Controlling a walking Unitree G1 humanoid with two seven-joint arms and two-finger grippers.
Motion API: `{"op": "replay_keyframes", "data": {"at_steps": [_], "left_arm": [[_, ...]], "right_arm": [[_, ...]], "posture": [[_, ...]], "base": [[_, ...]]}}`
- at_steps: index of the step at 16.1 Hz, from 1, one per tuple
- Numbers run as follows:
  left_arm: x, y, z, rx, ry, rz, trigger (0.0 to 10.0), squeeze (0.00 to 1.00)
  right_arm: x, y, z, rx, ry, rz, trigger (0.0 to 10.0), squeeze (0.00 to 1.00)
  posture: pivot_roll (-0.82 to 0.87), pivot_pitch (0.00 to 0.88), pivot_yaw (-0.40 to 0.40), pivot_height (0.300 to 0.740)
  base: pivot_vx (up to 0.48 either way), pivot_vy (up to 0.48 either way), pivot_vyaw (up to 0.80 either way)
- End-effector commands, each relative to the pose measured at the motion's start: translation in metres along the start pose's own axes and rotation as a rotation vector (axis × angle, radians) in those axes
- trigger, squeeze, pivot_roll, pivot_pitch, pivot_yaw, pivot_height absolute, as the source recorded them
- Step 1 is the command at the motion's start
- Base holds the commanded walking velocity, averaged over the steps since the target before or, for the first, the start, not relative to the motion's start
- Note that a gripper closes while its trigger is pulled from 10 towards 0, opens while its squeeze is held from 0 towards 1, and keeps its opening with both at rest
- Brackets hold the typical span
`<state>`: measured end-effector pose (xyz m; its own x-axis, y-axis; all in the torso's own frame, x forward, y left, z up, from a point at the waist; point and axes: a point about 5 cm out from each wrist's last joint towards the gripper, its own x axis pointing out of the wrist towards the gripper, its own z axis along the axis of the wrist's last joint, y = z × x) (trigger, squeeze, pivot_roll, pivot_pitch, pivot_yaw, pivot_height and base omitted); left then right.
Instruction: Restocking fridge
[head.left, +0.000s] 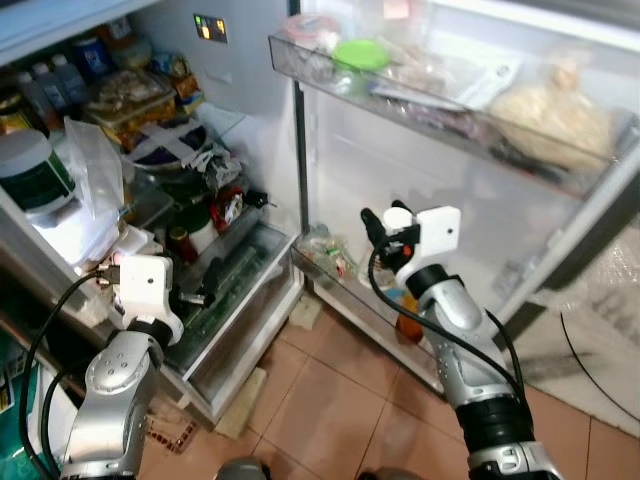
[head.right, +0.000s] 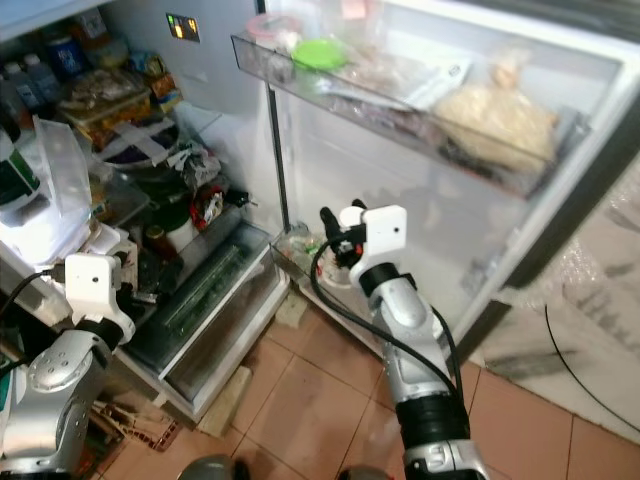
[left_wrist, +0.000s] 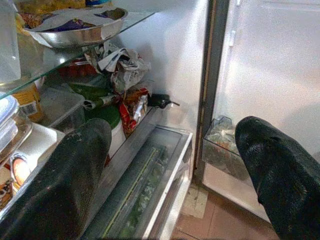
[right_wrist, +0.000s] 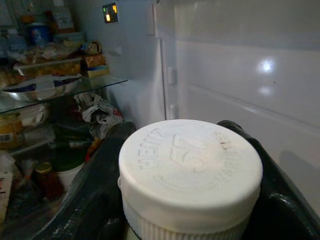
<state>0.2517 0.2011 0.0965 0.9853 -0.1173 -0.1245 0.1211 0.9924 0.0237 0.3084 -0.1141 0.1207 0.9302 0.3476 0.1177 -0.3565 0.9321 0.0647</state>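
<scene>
Terracotta floor tiles (head.left: 330, 400) lay under the open white fridge (head.left: 250, 90), its shelves crowded. Before its lower clear door bin (head.left: 340, 270), the right gripper (head.left: 385, 228) pinched a white-capped bottle (right_wrist: 190, 175), presumably for shelving there. Left gripper (left_wrist: 170, 165) hovered spread, empty.

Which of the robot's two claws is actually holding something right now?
The right gripper: its black fingers clamp a white-capped bottle beside the fridge door. The left gripper, by the drawers, is open and empty.

Head stereo looks down; wrist cams face open fridge (head.left: 250, 120).
</scene>
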Motion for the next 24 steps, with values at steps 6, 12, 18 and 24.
{"op": "replay_keyframes", "data": {"at_steps": [6, 12, 18, 24], "left_arm": [[0.001, -0.002, 0.0, -0.002, -0.004, -0.008, 10.0, 0.0], [0.0, -0.004, -0.002, -0.008, 0.003, -0.001, 10.0, 0.0], [-0.003, -0.003, -0.006, 0.0, 0.03, 0.021, 10.0, 0.0], [-0.015, 0.001, -0.012, 0.024, 0.063, 0.078, 10.0, 0.0]], "right_arm": [[0.003, 0.009, 0.006, 0.006, -0.023, 0.065, 10.0, 0.0], [0.002, 0.014, 0.004, 0.017, -0.009, 0.097, 10.0, 0.0], [0.001, 0.022, -0.001, 0.043, 0.01, 0.142, 10.0, 0.0], [0.006, 0.039, -0.009, 0.069, 0.039, 0.201, 10.0, 0.0]], "posture": [[0.09, 0.044, 0.0, 0.74], [0.09, 0.051, -0.001, 0.74], [0.1, 0.07, -0.006, 0.74], [0.13, 0.113, -0.018, 0.678]], "base": [[0.396, 0.0, 0.0], [0.163, 0.0, 0.0], [0.0, 0.0, 0.0], [0.0, 0.0, 0.0]]}}
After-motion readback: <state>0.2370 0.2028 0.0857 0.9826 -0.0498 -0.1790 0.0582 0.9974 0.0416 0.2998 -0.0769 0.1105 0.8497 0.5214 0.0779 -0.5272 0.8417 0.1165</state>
